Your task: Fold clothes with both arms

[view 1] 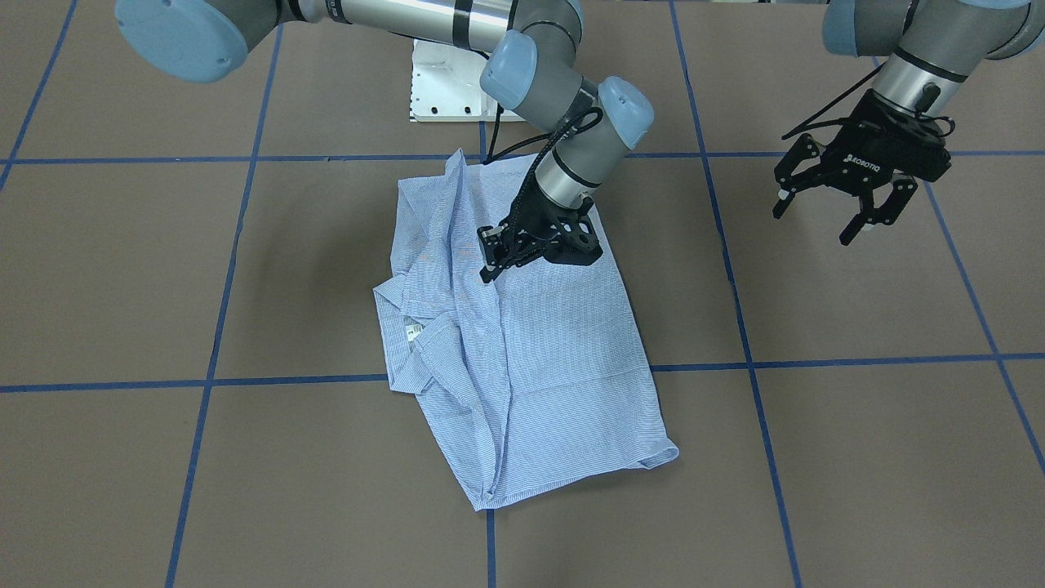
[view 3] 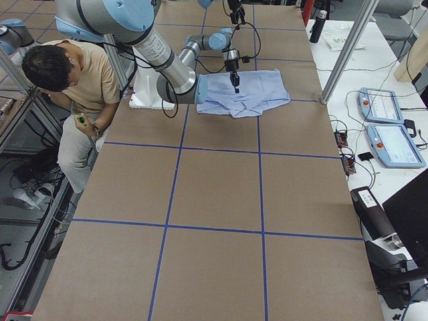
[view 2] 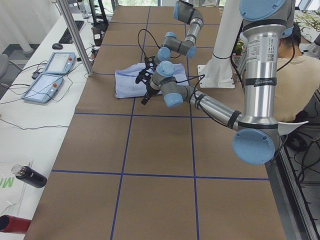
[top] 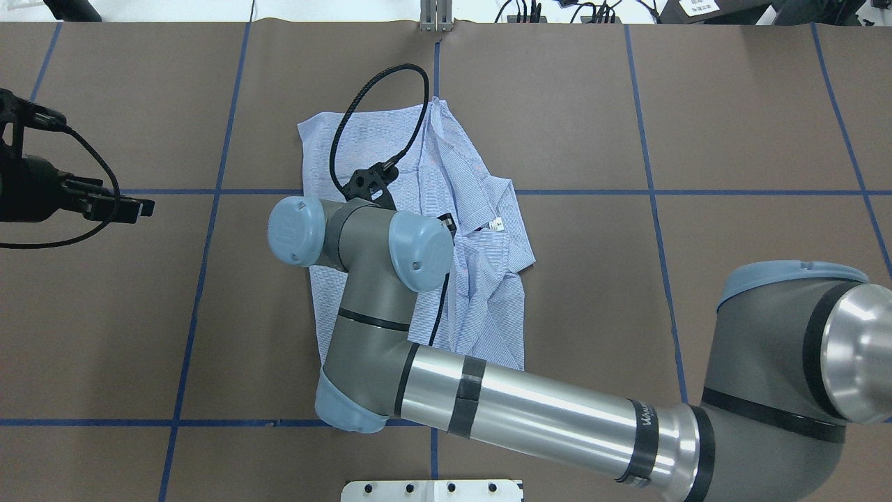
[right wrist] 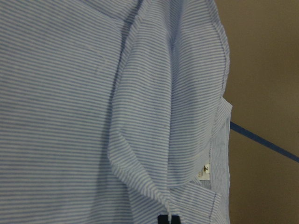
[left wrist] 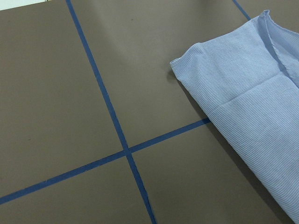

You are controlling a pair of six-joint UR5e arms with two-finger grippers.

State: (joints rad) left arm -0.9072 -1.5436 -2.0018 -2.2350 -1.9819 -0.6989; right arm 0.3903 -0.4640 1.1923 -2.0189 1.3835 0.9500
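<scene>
The clothes are one light blue striped shirt (view 1: pixel 555 367) lying crumpled and partly folded on the brown table, also seen from overhead (top: pixel 481 174). Its collar label (view 1: pixel 414 331) faces up. My right gripper (view 1: pixel 495 260) is down on the shirt's middle, fingers together. In the right wrist view the fabric (right wrist: pixel 70 116) bunches to a point at the dark fingertips (right wrist: pixel 166 219), so it is pinched there. The left gripper (view 1: pixel 816 227) hangs open and empty above bare table, well clear of the shirt. In the left wrist view only the shirt's edge (left wrist: pixel 247 93) shows.
The white pedestal base (view 1: pixel 449 90) stands just behind the shirt. Blue tape lines (view 1: pixel 490 380) grid the table. A person (view 3: pixel 67 80) sits by the robot's side. Control tablets (view 2: pixel 50 75) and bottles (view 2: pixel 30 176) lie on the white side bench.
</scene>
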